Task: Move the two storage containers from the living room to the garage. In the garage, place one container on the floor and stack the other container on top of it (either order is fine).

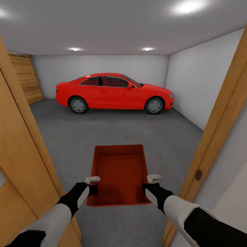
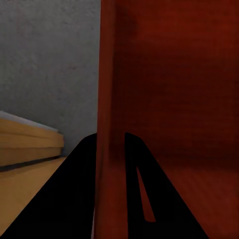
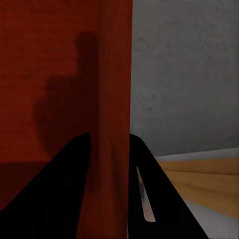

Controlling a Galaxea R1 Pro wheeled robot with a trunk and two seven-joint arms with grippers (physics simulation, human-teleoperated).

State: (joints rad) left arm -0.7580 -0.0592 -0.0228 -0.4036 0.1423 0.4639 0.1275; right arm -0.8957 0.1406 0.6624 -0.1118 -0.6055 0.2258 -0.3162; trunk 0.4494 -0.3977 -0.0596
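Both end effectors grip one orange-red rectangular open-topped storage container (image 1: 119, 175), held level in front of the robot above the dark grey mottled concrete floor (image 1: 103, 130) of the garage. On the head view the left end effector (image 1: 92, 185) clamps the container's left wall near its near corner, and the right end effector (image 1: 148, 184) clamps the right wall opposite it. Seen from the left wrist, the left end effector (image 2: 110, 149) has its dark fingers (image 2: 79, 189) closed on either side of the thin red wall, one inside the bin and one outside. The right wrist view shows the same for the right end effector (image 3: 110, 149), whose fingers (image 3: 69, 189) pinch the wall between them, casting a shadow on the bin's inner face. The robot stands in a doorway framed by light wooden door jambs (image 1: 219, 120) on both sides. Ahead, a glossy red car (image 1: 115, 92) is parked side-on near the far grey-white wall (image 1: 103, 65), well apart from the held container. A wooden panel door (image 1: 27, 80) stands at the garage's far left, and round ceiling lights (image 1: 187, 7) glow overhead.
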